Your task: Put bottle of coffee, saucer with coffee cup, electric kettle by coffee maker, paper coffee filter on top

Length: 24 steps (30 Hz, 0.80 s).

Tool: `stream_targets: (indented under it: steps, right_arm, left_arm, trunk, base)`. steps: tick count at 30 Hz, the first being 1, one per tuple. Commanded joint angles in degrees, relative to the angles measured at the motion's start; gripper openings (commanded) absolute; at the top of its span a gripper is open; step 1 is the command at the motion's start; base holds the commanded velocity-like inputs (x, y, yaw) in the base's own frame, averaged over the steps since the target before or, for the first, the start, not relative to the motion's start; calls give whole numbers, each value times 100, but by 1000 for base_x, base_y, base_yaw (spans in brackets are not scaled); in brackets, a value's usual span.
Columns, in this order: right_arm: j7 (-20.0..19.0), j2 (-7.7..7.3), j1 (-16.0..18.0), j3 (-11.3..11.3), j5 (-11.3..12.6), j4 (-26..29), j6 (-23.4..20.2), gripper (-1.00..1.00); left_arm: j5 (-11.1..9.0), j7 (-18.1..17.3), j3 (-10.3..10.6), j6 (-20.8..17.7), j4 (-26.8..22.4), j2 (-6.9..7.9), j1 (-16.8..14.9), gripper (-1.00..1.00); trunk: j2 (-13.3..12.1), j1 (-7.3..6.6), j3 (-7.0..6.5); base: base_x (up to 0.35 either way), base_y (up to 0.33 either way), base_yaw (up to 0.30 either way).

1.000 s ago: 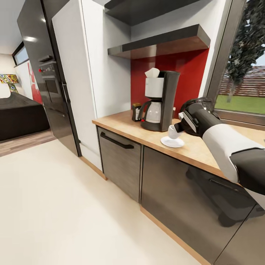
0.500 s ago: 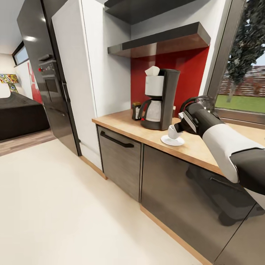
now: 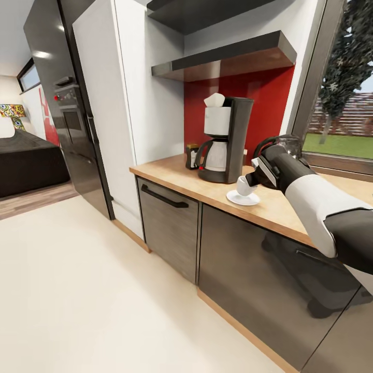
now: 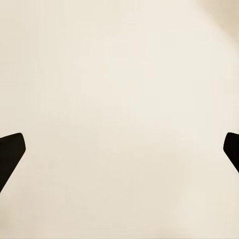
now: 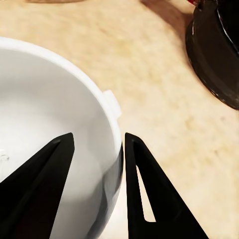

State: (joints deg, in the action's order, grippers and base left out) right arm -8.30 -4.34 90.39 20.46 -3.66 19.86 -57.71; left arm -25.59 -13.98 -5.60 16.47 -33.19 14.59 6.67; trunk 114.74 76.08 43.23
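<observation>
The coffee cup [image 3: 243, 186] was seen tilted over the saucer [image 3: 242, 199], just beside the coffee maker [image 3: 226, 141] on the kitchen countertop [image 3: 280, 211]. Its wall was pinched between the 2 fingers of the right gripper [image 5: 94, 149]. The left gripper [image 4: 119, 149] was spread wide over pale floor [image 4: 119, 74].

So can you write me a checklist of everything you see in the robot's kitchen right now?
Surface: kitchen countertop, tan wood grain over dark cabinet fronts.
Job's things: coffee maker upright with paper coffee filter on top; bottle of coffee beside it; coffee cup tilted over saucer; electric kettle partly behind the arm.
Clutter: nothing seen.
Tools: right tool grips the cup's rim, one finger inside; left tool open over pale floor.
Cables: nothing seen.
Surroundings: kitchen shelf, red backsplash, window.
</observation>
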Motion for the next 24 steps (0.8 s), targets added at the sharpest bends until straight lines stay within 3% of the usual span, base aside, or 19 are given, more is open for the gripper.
stream_targets:
  steps: [1, 24]
  right_arm:
    - [-59, -5, 4, 28, -39, 9, -21, -100]
    - [-63, -5, 3, 28, -39, 9, -21, -100]
  left_arm:
    - [-60, -52, -12, -12, -3, -1, 1, 100]
    - [-60, -52, -12, -12, -3, -2, 1, 100]
  trunk:
    - [2, 0, 5]
    - [2, 0, 79]
  base:
    - [63, 0, 0]
    - [5, 0, 0]
